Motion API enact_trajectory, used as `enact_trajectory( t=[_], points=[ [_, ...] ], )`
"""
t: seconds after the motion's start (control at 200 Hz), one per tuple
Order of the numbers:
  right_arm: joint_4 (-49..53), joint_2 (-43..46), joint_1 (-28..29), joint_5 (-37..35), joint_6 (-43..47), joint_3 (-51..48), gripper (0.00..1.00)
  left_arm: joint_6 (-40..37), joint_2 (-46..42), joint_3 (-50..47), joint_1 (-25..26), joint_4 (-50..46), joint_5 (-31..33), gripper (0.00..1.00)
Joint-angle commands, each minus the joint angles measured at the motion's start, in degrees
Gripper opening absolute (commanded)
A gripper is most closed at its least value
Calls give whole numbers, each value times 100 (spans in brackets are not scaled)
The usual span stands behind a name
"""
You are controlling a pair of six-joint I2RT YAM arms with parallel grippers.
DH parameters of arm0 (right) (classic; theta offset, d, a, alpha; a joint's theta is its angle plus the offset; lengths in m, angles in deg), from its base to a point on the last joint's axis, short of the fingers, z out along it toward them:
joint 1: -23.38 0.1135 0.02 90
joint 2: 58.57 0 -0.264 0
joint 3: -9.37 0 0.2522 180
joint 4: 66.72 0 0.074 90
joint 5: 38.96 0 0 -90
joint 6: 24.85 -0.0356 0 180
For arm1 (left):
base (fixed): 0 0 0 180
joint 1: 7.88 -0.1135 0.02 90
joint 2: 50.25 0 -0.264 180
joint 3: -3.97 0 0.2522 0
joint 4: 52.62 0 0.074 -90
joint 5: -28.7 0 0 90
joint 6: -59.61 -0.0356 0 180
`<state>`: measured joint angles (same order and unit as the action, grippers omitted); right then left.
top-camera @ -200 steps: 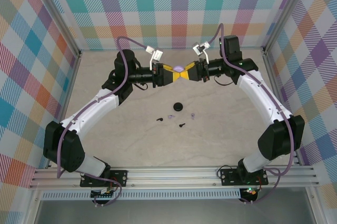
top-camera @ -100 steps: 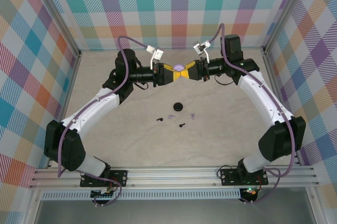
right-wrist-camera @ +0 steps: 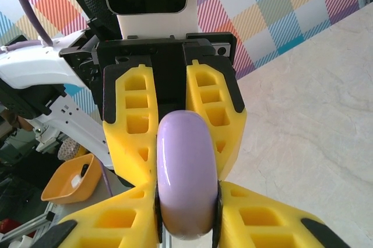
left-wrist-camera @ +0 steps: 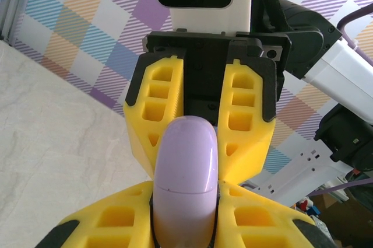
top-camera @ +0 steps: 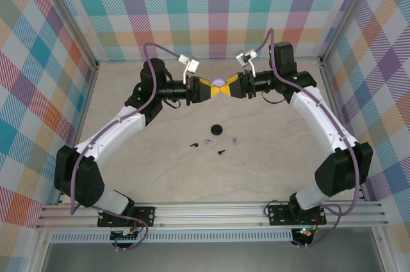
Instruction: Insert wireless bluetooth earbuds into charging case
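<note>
Left gripper (top-camera: 213,90) tightened onto lilac oval plastic case (top-camera: 220,83), long axis left-right. Right gripper (top-camera: 226,88) pinches its opposite end.

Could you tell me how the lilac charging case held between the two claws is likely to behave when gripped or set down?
The lilac charging case looks glossy and rounded, so it may slip between the left claw fingers. Its seam line suggests a lidded shell, probably stiff plastic and light. Set on the table, its curved body might rock or roll.
</note>
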<state>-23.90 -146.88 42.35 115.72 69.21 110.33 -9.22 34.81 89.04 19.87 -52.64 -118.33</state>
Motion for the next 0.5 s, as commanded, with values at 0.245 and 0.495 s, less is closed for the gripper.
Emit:
enact_trajectory(
  t=[0.245, 0.495],
  points=[
    [350, 540, 90, -1389, 435, -90, 63, -1012, -168, -115, 90, -48, 1049, 15],
    [417, 1070, 90, -2144, 781, -470, 66, -2263, -315, -378, 117, -212, 1148, 12]
  ],
)
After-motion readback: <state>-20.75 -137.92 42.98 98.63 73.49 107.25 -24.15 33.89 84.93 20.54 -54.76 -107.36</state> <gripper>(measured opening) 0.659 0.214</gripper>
